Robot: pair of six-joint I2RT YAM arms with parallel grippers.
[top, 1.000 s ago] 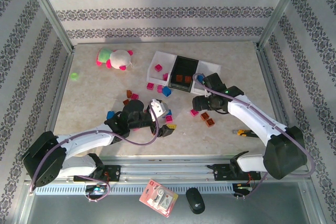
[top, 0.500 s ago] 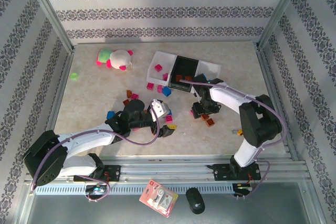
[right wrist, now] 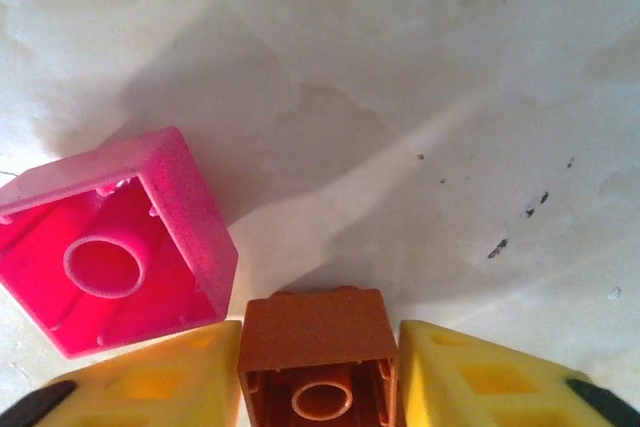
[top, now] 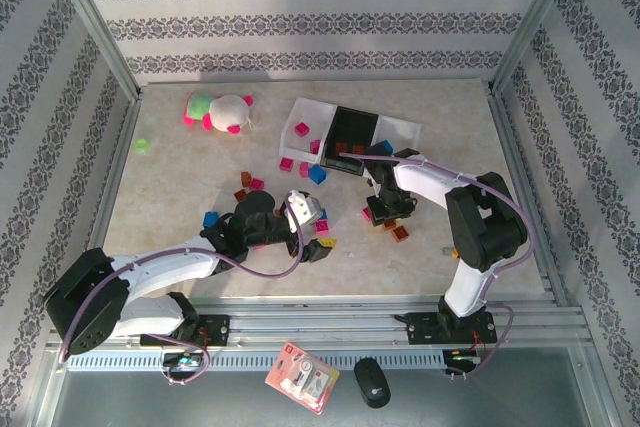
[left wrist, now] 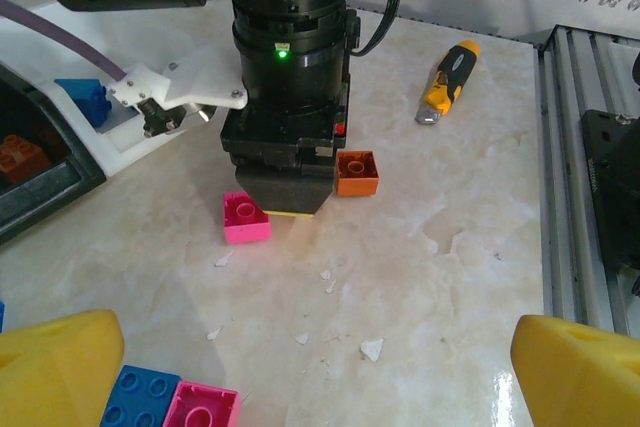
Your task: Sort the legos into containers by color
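Swung in close, right gripper (right wrist: 318, 367) is closing on the orange-brown brick (right wrist: 312, 332); pink brick (right wrist: 110, 247) at frame left may snag. Left gripper (left wrist: 320, 377) gapes wide.

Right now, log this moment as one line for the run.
right claw: closing on orange brick | pink brick: beside it, loose | left claw: open, holding nothing

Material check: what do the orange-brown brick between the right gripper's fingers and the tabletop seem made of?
The orange-brown brick: hard moulded plastic, smooth satin finish, with crisp edges and a moulded ring inside. The tabletop: looks like polished marble or marble-print laminate, pale with cloudy veining and a sheen; which one is unclear.
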